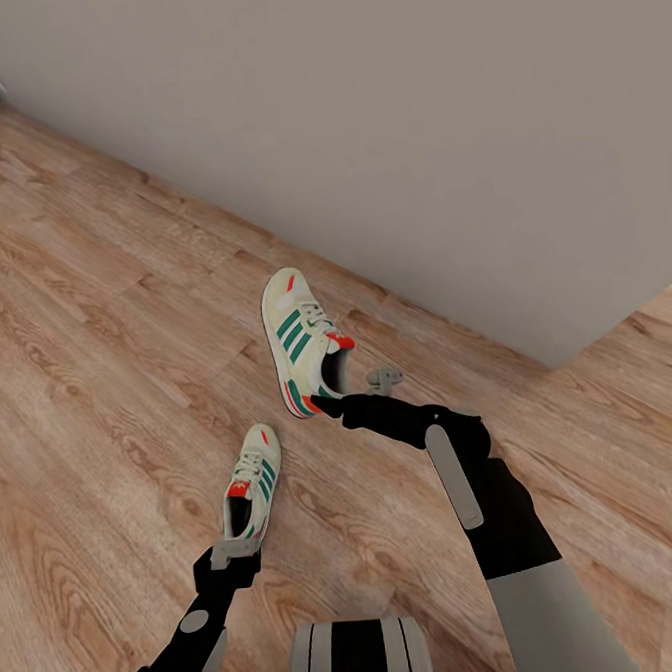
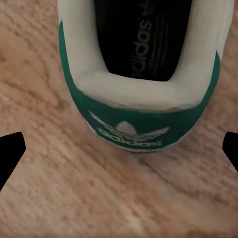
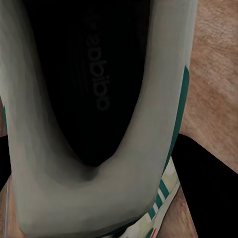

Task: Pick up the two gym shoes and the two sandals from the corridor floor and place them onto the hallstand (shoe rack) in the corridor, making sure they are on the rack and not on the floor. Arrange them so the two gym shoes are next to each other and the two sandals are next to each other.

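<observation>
Both grippers sit at the heels of the two gym shoes, one on the corridor floor (image 1: 92,293) and the other held up off it by the right gripper. In the head view the right gripper (image 1: 326,405) reaches the heel of the farther gym shoe (image 1: 301,340), and its wrist camera looks straight down into the dark foot opening (image 3: 84,84), with black finger shapes at either side of the heel; the fingers look to straddle the collar and hold the shoe up by it. Over by the nearer gym shoe (image 1: 251,482), the left gripper (image 1: 234,554) hovers just behind the heel, and in its wrist view the two black fingertips (image 2: 12,148) stand spread wide at the edges, well apart from the green heel tab (image 2: 139,124), so that hand is open and holding nothing. As a judgement, the task is still near its start: one sneaker is held up and the other lies on the planks, apart from each other and near the grey wall (image 1: 411,120), and all the placing is left to do. Each shoe is cream-white with green side stripes, a red-orange patch at tongue and heel, white laces, and a black insole printed with a brand name. They look light and stiff enough at the heel collar to lift from there, though the toe may droop.
</observation>
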{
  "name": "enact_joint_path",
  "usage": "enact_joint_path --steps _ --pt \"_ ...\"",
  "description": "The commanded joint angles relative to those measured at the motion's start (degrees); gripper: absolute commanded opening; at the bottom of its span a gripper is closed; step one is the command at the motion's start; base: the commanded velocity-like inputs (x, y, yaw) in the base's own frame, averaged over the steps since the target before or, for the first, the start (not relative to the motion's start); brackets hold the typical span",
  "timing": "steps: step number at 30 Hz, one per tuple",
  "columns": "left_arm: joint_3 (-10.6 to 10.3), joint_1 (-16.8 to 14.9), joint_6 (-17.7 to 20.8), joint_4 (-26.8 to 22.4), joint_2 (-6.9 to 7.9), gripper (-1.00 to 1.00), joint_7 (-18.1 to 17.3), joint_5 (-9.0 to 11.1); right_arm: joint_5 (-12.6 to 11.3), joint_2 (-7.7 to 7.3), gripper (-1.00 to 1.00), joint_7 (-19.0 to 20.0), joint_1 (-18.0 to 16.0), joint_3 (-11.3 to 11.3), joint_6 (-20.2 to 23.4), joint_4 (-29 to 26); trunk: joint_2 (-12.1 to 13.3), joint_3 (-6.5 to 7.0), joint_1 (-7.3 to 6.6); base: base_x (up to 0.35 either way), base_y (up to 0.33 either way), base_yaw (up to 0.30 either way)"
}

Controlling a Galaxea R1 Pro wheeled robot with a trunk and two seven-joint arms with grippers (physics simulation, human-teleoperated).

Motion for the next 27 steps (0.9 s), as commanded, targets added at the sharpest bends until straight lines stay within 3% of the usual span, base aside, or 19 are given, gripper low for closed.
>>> enact_joint_path --steps 1,27 --pt "-0.3 0.0 -0.2 0.0 0.05 1.00 0.5 0.1 -0.1 0.02 -1.00 0.0 0.0 -0.1 0.3 0.0 0.0 -0.04 -0.01 0.000 0.000 0.000" --pt "-0.3 0.0 -0.1 0.0 0.05 1.00 0.5 0.1 -0.1 0.02 -1.00 0.0 0.0 -0.1 0.3 -0.1 0.0 -0.05 -0.01 0.069 0.000 0.000"
